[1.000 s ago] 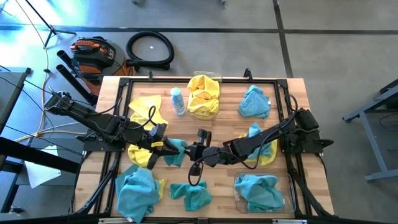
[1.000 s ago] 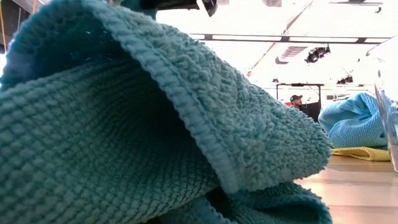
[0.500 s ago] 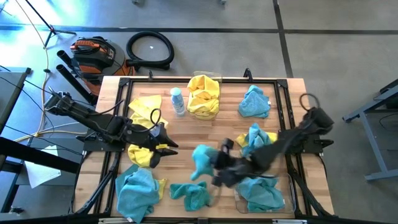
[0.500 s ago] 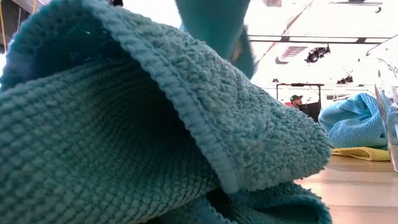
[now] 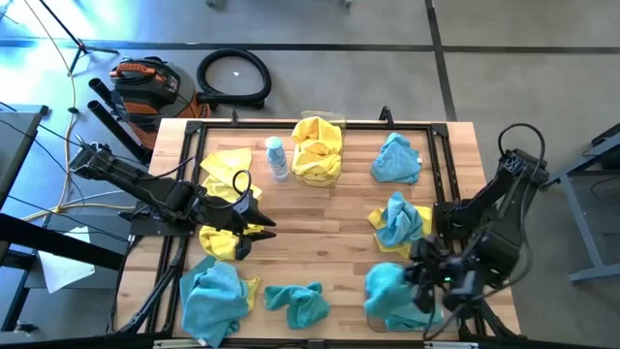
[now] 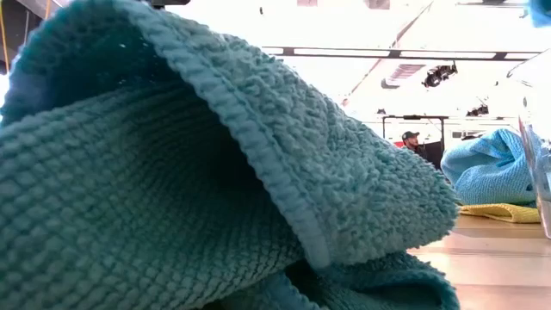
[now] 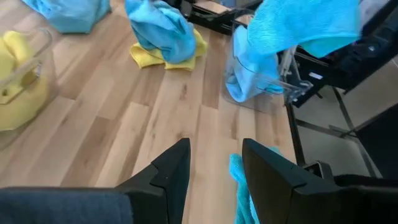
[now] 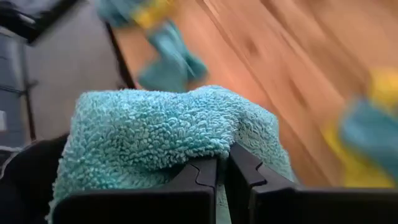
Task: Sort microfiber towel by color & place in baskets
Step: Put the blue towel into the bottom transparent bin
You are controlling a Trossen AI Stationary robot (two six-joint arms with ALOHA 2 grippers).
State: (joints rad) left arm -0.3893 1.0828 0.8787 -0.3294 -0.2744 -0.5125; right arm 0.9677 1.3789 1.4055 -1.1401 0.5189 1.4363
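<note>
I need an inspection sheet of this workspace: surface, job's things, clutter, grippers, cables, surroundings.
Surface: wooden table, mostly bare in the middle.
Job's things: yellow towels in the far basket; teal towels in the near basket; loose towels of both colours around the table.
Clutter: white-and-blue bottle beside the far basket.
Grippers: left gripper open, empty, over the table's left side; right gripper shut on a teal towel above the near basket.
Cables: black hose coil on the floor.
Surroundings: orange-and-black device on the floor; person far behind.
</note>
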